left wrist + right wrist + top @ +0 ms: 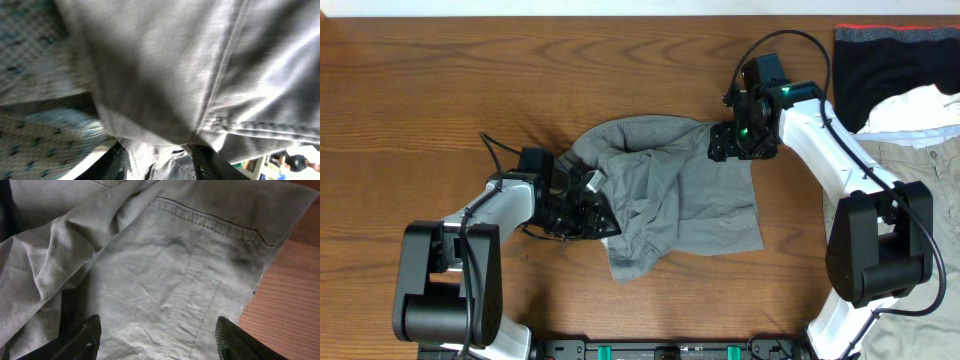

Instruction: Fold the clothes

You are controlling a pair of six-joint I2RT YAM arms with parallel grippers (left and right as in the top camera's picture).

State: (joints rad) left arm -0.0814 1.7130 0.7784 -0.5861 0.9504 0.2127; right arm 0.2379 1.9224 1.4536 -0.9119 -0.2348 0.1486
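Shorts crumpled mid-table. Left gripper is closing on their left edge. Right gripper spread wide over the top-right hem, holding nothing. 3 other garments far right: black garment, white garment, khaki trousers.

Even bright overhead light, soft shadows, left wrist view blurred, glare-streaked

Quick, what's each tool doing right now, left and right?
Left tool: partly open, closing on the grey shorts.
Right tool: open above the shorts, holding nothing.
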